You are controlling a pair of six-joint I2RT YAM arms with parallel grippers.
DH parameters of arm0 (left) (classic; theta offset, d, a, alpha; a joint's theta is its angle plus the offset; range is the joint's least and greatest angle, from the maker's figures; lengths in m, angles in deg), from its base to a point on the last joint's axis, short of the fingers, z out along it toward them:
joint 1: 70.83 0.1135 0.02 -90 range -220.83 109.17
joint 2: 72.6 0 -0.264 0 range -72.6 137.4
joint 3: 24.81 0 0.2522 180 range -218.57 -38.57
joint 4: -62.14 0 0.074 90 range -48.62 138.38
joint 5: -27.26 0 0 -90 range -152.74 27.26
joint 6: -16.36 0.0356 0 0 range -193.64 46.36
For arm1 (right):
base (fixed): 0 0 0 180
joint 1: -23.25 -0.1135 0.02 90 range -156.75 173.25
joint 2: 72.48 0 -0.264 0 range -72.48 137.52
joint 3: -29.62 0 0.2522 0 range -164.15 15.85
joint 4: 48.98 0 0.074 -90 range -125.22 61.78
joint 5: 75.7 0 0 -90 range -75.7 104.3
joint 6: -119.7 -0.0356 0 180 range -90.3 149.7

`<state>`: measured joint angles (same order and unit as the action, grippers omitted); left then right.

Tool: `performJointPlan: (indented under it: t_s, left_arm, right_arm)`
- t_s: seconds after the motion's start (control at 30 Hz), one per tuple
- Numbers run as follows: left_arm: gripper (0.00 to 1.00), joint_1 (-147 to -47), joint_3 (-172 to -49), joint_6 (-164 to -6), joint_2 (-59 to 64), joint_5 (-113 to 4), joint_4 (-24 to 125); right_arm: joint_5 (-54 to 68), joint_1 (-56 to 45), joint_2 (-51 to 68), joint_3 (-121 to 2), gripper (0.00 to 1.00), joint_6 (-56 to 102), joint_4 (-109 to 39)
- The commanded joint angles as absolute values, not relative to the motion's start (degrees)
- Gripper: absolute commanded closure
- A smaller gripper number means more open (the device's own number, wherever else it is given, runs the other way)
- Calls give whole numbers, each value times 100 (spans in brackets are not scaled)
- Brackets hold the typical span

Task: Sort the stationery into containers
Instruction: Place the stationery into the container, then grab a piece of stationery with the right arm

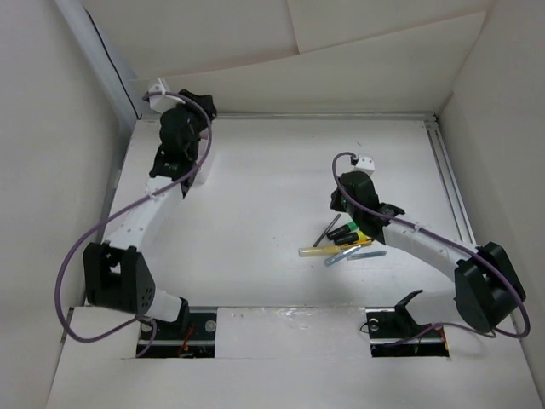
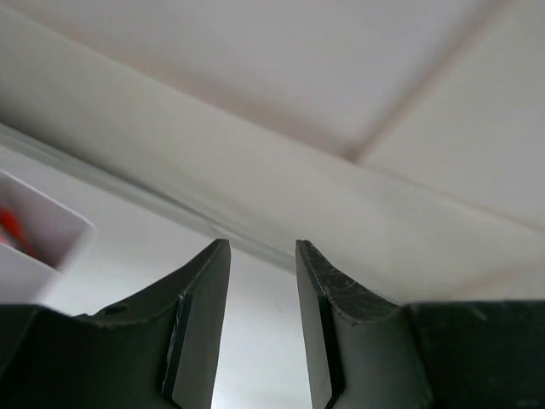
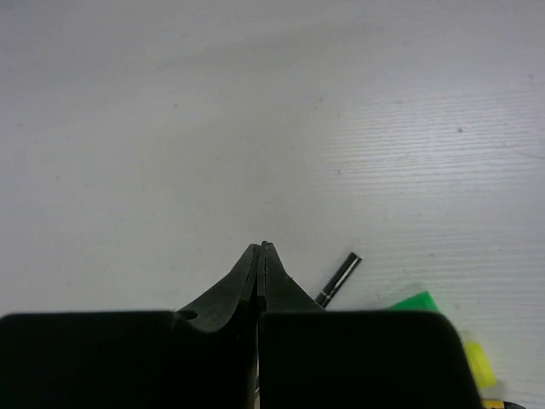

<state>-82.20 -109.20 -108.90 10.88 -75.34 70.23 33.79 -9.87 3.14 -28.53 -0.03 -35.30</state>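
Left gripper (image 2: pixel 262 250): jaws apart, empty, beside white box (image 2: pixel 53 223) containing a red item (image 2: pixel 8 228). Right gripper (image 3: pixel 261 249): jaws closed, empty, near loose pens (image 1: pixel 341 244).

no readable text, no labels, no brands, no numbers on anything in view

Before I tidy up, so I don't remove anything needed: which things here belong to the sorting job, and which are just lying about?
Job: yellow pen, blue pens, grey pen, green marker, box, red pen inside it.
Just there: purple cables, rail at the table's far edge.
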Motion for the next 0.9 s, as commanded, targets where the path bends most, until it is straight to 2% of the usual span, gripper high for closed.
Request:
performJointPlan:
  t_s: [0.0,0.1,0.13,0.27,0.4,0.6,0.87]
  left_arm:
    - [67,-9050,-9932,-11309,607,-7347,7658]
    - [67,-9786,-9212,-11310,405,-7233,7747]
    - [67,-9929,-9070,-11310,404,-7232,7747]
    - [68,-10229,-8314,-11433,351,-6680,7957]
    - [68,-10229,-7734,-11433,247,-5820,8063]
    - [68,-10229,-7592,-11152,132,-5405,7853]
    - [68,-10229,-7592,-10976,246,-4781,7905]
  right_arm:
    - [3847,-891,635,-3274,100,-431,-3005]
    - [3742,-830,759,-3275,85,-571,-2863]
    - [3681,-830,846,-3205,72,-650,-2863]
    - [3628,-830,1031,-3082,56,-765,-2863]
    - [3680,-830,1190,-3020,56,-818,-2863]
    - [3610,-830,1637,-2967,60,-1098,-2863]
    - [3724,-944,1814,-2914,60,-1521,-2810]
